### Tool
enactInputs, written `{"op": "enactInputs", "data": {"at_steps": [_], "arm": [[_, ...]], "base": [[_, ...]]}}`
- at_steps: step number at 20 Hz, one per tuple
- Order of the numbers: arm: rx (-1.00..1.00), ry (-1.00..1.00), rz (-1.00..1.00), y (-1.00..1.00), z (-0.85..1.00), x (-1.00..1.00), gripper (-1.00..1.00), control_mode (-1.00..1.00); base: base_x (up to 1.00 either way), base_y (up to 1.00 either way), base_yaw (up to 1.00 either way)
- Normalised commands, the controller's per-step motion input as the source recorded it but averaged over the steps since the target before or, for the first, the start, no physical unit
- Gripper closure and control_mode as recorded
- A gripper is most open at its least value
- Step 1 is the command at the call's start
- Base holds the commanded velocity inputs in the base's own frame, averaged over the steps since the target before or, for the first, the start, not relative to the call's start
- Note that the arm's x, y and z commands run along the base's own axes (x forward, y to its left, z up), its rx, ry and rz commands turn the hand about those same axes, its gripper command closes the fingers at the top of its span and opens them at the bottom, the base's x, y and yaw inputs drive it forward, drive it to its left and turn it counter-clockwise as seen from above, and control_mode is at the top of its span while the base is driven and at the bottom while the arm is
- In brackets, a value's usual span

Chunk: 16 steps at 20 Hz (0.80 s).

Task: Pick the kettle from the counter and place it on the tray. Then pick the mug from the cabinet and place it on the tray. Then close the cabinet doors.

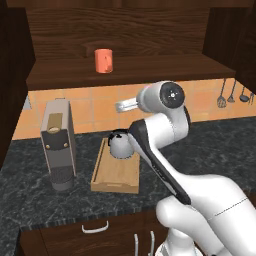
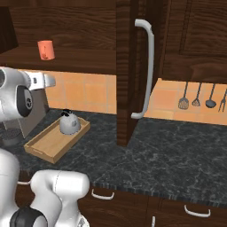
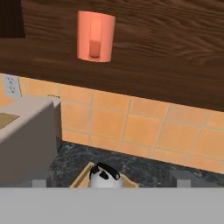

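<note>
The silver-grey kettle (image 1: 120, 145) (image 2: 68, 123) (image 3: 105, 176) stands at the far end of the wooden tray (image 1: 116, 181) (image 2: 46, 146) on the dark counter (image 1: 215, 150). The orange-red mug (image 1: 104, 60) (image 2: 45, 49) (image 3: 95, 36) stands upright on the shelf of the open cabinet (image 1: 150, 65). Both cabinet doors (image 2: 128, 66) (image 1: 10, 75) are swung open. My gripper (image 3: 113, 179) hovers above the kettle and below the shelf. It is open and empty, its fingertips (image 3: 183, 177) far apart, and it faces the tiled back wall with the mug up ahead.
A tall grey coffee machine (image 1: 59, 145) (image 3: 26, 140) stands just left of the tray. Kitchen utensils (image 2: 197, 95) hang on the tiled wall at the right. The open right door's bar handle (image 2: 147, 66) juts out over the counter. Drawers with curved handles (image 1: 95, 227) sit below.
</note>
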Motion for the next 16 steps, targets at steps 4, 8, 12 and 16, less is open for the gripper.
{"op": "enactInputs", "data": {"at_steps": [4,8,12,16], "arm": [[0.01,0.00,0.00,0.11,0.74,-0.01,-1.00,-1.00],[0.00,-0.03,0.00,0.04,0.66,0.13,-1.00,-1.00],[0.01,-0.06,0.00,0.02,0.61,0.12,-1.00,-1.00],[0.19,0.00,0.00,0.27,0.20,0.15,-1.00,-1.00]], "base": [[0.00,0.00,0.00],[0.00,0.00,0.00],[0.00,0.00,0.00],[0.00,0.00,0.00]]}}
